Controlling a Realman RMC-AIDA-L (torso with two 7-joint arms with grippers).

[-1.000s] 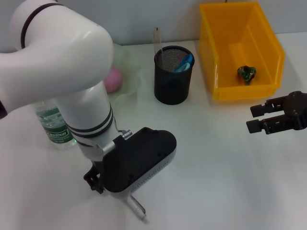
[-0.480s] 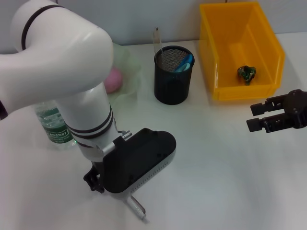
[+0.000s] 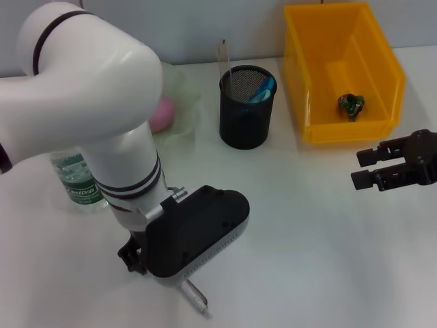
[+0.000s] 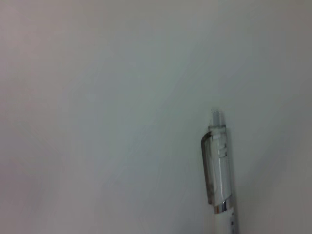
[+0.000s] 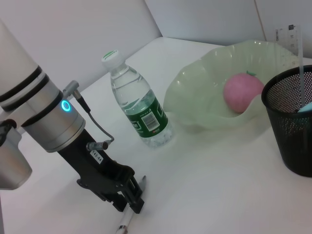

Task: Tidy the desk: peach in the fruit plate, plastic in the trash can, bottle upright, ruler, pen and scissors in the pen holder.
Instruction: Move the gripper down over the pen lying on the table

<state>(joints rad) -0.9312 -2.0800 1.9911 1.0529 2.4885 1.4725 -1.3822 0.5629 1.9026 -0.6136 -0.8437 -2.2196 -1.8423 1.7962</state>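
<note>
Two arms show in the head view. The left gripper (image 3: pixel 160 273) is low over the near part of the white table (image 3: pixel 307 225), its black wrist housing covering most of the pen (image 3: pixel 196 298), whose clip end sticks out toward the near edge. From here the jaws are hidden. The right gripper (image 3: pixel 363 169) hangs well off to the right, in front of the yellow trash can (image 3: pixel 382 75), with its two dark jaws apart and nothing between them. A crumpled piece of plastic (image 3: pixel 352 104) lies inside the trash can. The black mesh pen holder (image 3: pixel 247 123) stands just left of the trash can, with the clear ruler (image 3: pixel 223 58) upright in it and the blue-handled scissors (image 3: pixel 263 89) leaning inside. The pink peach (image 3: pixel 161 113) sits in the pale green fruit plate (image 3: pixel 186 109), and the bottle (image 3: pixel 80 181) stands upright behind the left arm.

Close up in the left wrist view, only the pen (image 4: pixel 219 170) lies on the table, clear clip end uppermost in the picture; no jaws show.

Across the table in the right wrist view, the left gripper (image 5: pixel 131 197) stands over the pen (image 5: pixel 124 225), jaws pointing down at it; whether they pinch it I cannot tell. The bottle (image 5: pixel 139 114) stands upright near the fruit plate (image 5: pixel 195 105), which holds the peach (image 5: pixel 243 92), with the pen holder (image 5: pixel 290 131) beside it.
</note>
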